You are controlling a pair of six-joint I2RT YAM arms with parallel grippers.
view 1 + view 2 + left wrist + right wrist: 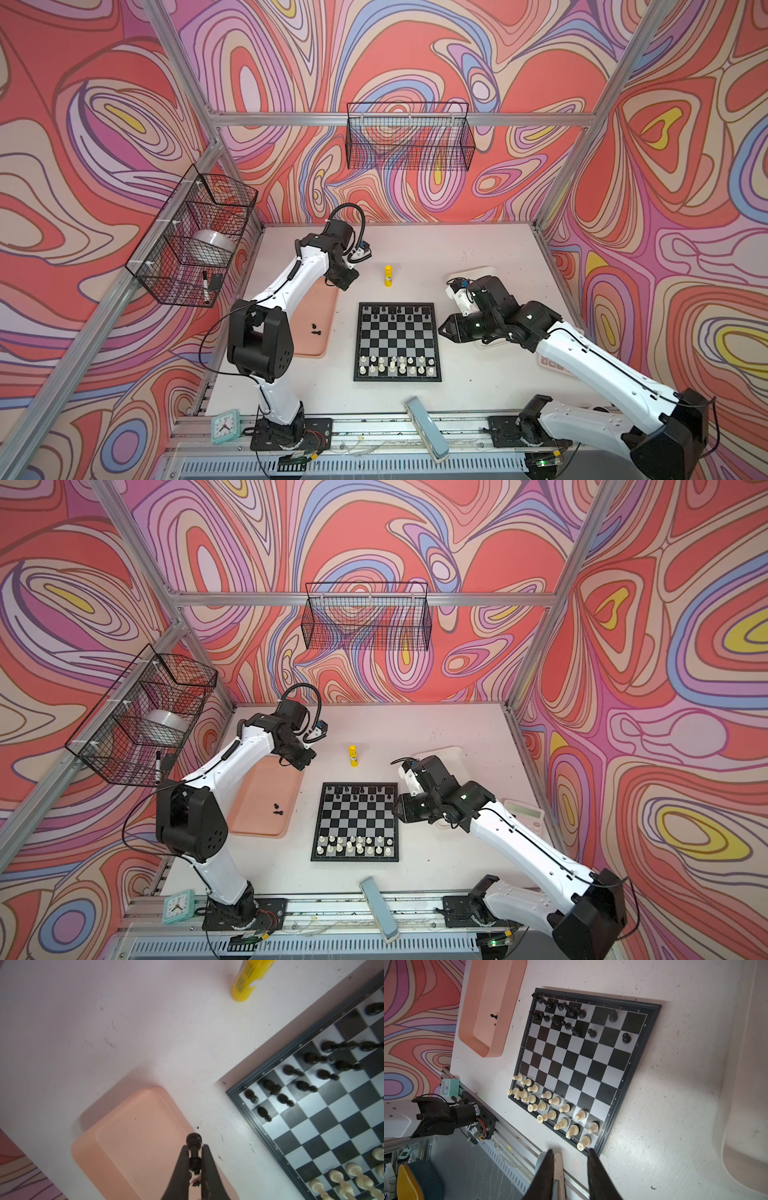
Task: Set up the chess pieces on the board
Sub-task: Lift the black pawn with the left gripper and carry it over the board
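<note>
Left pincer point(195, 1147) first, seen from my left wrist: its jaws are drawn almost together and pinch a black piece point(193, 1140) by the stem, with the head poking out past the tips. I hold it above the pink tray point(133, 1147), near that tray's edge. Past the tray is bare surface point(104, 1032), then the board point(336, 1093), with black pieces point(270, 1085) along one end and white pieces point(340, 1180) at the other. A yellow glue stick point(247, 978) stands on the surface off the board's black end.

From my right wrist, my right pincer point(570, 1150) stands partly open, with nothing between its jaws and touching nothing. It looks across the board from a corner at the white end, where the white pieces fill two rows. At the far end the black pieces stand in two rows with a few squares bare. Two loose pieces point(494, 1017), both black, are in the pink tray beside the board. A white tray point(747, 1105) sits on the opposite side.

In both top views my left pincer point(347, 284) hangs over the far corner of the pink tray, beside the board and not over it. The piece it holds is too small to make out there. My right pincer point(441, 330) hovers just at the board's right edge, nearer the black end. The loose pieces point(277, 810) are near the tray's middle, and the glue stick stands upright behind the board.
</note>
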